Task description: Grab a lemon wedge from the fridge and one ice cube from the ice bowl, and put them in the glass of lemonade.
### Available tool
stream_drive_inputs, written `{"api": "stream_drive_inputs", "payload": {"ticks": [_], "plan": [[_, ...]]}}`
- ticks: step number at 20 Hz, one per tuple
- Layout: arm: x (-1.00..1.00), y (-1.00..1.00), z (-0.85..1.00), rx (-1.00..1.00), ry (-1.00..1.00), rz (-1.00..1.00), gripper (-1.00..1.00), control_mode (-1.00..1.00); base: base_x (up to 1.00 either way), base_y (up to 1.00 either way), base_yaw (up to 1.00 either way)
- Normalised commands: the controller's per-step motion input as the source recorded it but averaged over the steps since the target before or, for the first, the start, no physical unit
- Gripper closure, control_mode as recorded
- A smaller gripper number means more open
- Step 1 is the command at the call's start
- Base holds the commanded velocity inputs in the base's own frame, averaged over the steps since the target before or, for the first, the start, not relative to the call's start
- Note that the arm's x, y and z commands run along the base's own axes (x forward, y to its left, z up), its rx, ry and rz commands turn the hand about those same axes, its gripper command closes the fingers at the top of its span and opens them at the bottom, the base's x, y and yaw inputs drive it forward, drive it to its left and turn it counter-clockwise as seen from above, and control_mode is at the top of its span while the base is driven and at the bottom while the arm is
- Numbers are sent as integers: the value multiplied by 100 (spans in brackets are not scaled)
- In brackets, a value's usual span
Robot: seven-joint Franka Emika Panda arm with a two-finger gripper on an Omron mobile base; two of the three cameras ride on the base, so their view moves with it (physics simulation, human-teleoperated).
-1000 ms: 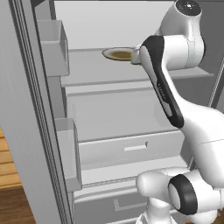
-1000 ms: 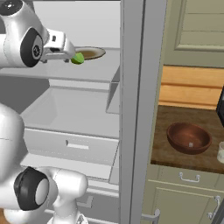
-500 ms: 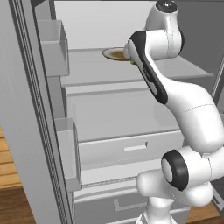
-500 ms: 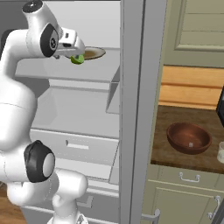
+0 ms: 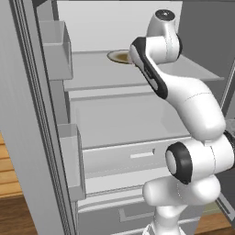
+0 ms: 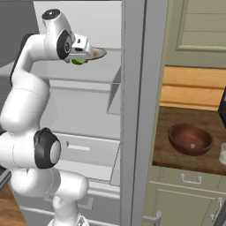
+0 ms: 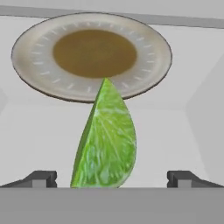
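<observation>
The fridge stands open. On its upper shelf the lemon wedge rests on its cut edge, yellowish-green, in front of a pale plate with a brown middle. My gripper is open, its fingertips spread to either side of the wedge and apart from it. From the right base view the wedge sits just under my hand. The dark wooden ice bowl is on the counter to the right with an ice cube inside. The glass of lemonade shows at the right edge.
The open fridge door with its bins stands at my left. A grey vertical fridge edge separates the fridge from the wooden counter. A drawer lies under the shelves.
The arm has raised its elbow and reached further into the upper shelf, bringing the hand up to the wedge. The wedge and plate have not moved. The jaws stay open.
</observation>
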Motion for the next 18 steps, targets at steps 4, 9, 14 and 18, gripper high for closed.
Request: {"api": "stream_drive_inputs", "payload": {"ticks": [4,9,14,18], "plan": [[34,0,29,2,-1,0,-100,-100,0,0,0],[7,1,43,2,0,0,-100,-100,0,0,0],[-1,0,-10,0,1,0,-100,-100,0,0,0],[0,1,-42,0,6,-1,-100,-100,0,0,0]]}}
